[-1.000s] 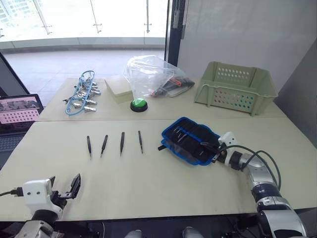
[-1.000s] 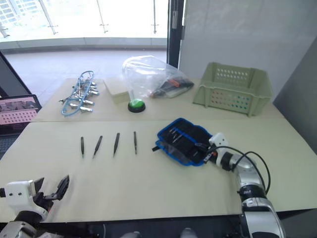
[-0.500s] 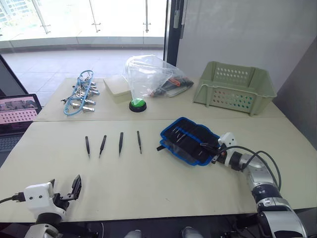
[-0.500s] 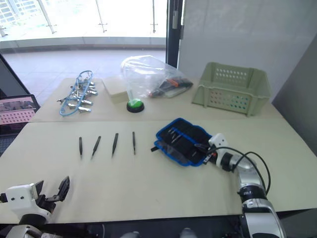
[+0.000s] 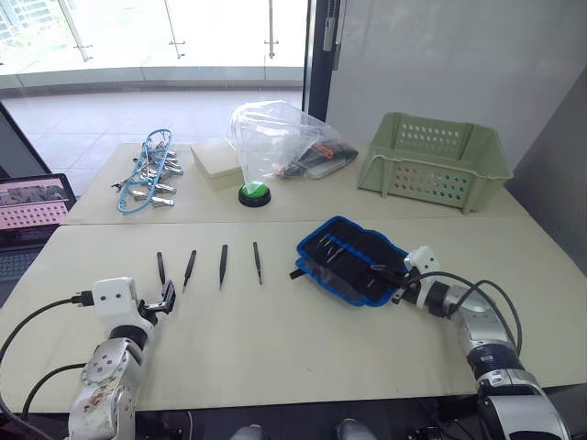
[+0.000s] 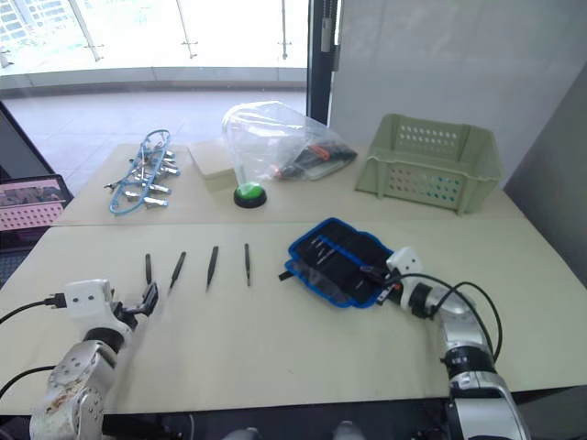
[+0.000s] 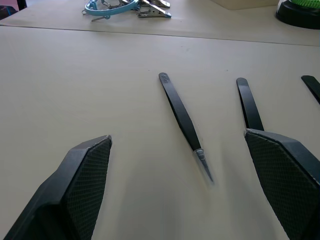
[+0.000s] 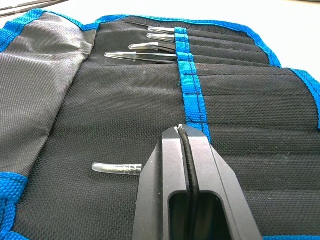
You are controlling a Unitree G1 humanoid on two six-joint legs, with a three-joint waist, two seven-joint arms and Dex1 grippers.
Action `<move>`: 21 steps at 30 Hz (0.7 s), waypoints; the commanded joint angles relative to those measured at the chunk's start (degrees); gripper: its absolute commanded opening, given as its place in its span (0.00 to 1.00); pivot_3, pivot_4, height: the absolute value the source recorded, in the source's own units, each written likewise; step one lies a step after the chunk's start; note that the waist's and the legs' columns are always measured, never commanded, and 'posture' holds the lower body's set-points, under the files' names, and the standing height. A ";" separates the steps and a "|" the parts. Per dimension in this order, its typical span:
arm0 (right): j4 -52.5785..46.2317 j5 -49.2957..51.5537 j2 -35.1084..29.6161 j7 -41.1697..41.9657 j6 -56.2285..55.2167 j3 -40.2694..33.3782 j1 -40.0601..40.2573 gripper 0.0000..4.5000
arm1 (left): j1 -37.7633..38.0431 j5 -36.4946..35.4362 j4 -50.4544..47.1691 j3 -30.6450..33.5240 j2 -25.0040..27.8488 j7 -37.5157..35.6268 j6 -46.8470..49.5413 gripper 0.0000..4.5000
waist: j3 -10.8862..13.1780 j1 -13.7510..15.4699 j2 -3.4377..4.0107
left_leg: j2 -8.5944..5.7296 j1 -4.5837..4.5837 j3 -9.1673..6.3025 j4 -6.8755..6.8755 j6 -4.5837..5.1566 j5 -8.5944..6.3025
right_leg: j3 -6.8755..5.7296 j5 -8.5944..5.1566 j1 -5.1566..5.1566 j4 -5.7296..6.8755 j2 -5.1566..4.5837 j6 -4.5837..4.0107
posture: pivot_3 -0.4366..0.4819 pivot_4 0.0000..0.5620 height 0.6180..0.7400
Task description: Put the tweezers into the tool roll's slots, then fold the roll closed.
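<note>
Slots (image 8: 235, 75) of the open tool roll (image 5: 353, 259) hold several tips; four tweezers (image 5: 222, 265) lie beside it. Left claw (image 7: 180, 165) is spread around one, right claw (image 8: 184, 150) clenched empty.

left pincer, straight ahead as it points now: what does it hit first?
Likely the leftmost of the tweezers: it lies on the table between the open fingers of the left pincer, tip nearest. Depth is unclear; its neighbour runs under the other finger.
</note>
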 commanded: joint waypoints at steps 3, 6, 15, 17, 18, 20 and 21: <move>-0.61 -1.46 -0.28 -0.48 2.63 1.03 2.75 0.00 | -2.20 1.06 2.15 -1.33 0.11 1.36 -0.04 1.00 | 0.00 -0.04 0.00 | 0.00 -0.01 0.00 -0.02 0.00 0.00 | 0.00 0.00 -0.02 0.00 0.00 0.00 | 0.48 0.27 1.00; -1.55 -1.41 -0.42 -0.68 2.83 0.96 3.32 0.00 | -3.81 1.42 4.29 -1.92 0.05 2.15 0.30 1.00 | 0.00 0.09 0.00 | 0.00 -0.03 -0.01 -0.02 -0.01 0.00 | -0.01 0.00 -0.03 -0.01 0.00 0.00 | 0.48 0.27 1.00; -3.27 -1.66 -1.32 -1.80 2.97 0.95 4.33 0.00 | -7.38 2.60 8.86 -3.54 -0.38 3.57 1.94 0.52 | -0.04 0.50 0.10 | -0.01 -0.03 -0.01 -0.01 -0.02 0.01 | -0.01 0.00 -0.02 0.00 0.00 0.00 | 0.48 0.27 1.00; -3.55 -1.59 -1.45 -1.87 3.03 0.89 4.49 0.00 | -7.57 3.13 9.25 -4.07 -0.60 3.77 1.87 0.37 | -0.06 0.63 0.14 | -0.02 -0.02 -0.01 -0.01 -0.03 0.01 | -0.01 0.00 -0.01 0.00 0.00 0.00 | 0.48 0.27 1.00; -3.65 -1.60 -1.53 -1.88 2.99 0.88 4.56 0.00 | -7.57 3.42 9.34 -4.35 -0.79 3.79 1.76 0.30 | -0.07 0.69 0.15 | -0.02 -0.02 -0.01 -0.01 -0.03 0.01 | -0.01 0.00 0.00 0.00 0.00 0.00 | 0.48 0.27 1.00; -3.68 -1.61 -1.68 -1.91 2.96 0.83 4.56 0.00 | -7.62 3.57 9.46 -4.46 -1.17 3.84 1.53 0.16 | -0.10 0.83 0.20 | -0.02 -0.02 -0.01 -0.01 -0.03 0.01 | -0.01 0.00 0.00 0.00 0.00 0.01 | 0.48 0.27 1.00; -3.71 -1.60 -1.75 -1.92 2.94 0.81 4.59 0.00 | -7.59 3.66 9.44 -4.46 -1.25 3.87 1.48 0.08 | -0.11 0.90 0.22 | -0.02 -0.02 -0.01 -0.01 -0.03 0.01 | -0.01 0.00 0.00 -0.01 -0.01 0.01 | 0.48 0.27 1.00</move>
